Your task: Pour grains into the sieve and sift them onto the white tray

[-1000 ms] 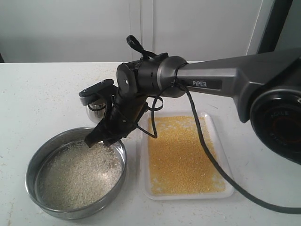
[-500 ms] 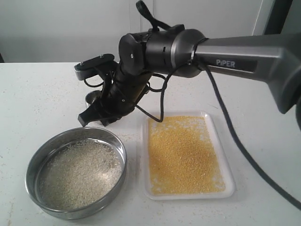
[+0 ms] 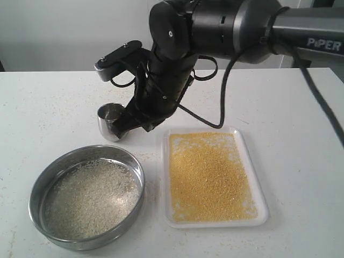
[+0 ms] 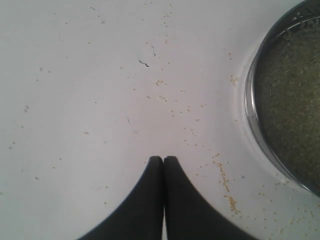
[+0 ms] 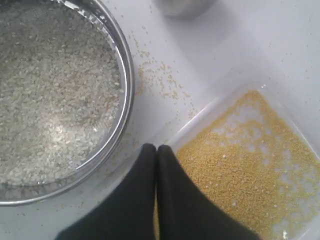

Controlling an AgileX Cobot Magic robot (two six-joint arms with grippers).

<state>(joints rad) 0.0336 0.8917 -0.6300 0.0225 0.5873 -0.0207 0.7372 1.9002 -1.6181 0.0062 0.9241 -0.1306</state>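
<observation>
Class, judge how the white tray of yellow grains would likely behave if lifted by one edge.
The white tray looks thin and shallow, so it may flex. Its rim is low, so the loose yellow grains would probably slide and spill if tilted. On the smooth table it likely slides easily when pushed.

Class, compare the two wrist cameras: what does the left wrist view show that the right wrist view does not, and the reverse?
Only left wrist: a small dark squiggle on the white tabletop. Only right wrist: the flat rectangular white plastic tray holding yellow grains, and the small steel cup. Both: the round stainless-steel sieve holding whitish grains, loose spilled grains, shut black jaws.
</observation>
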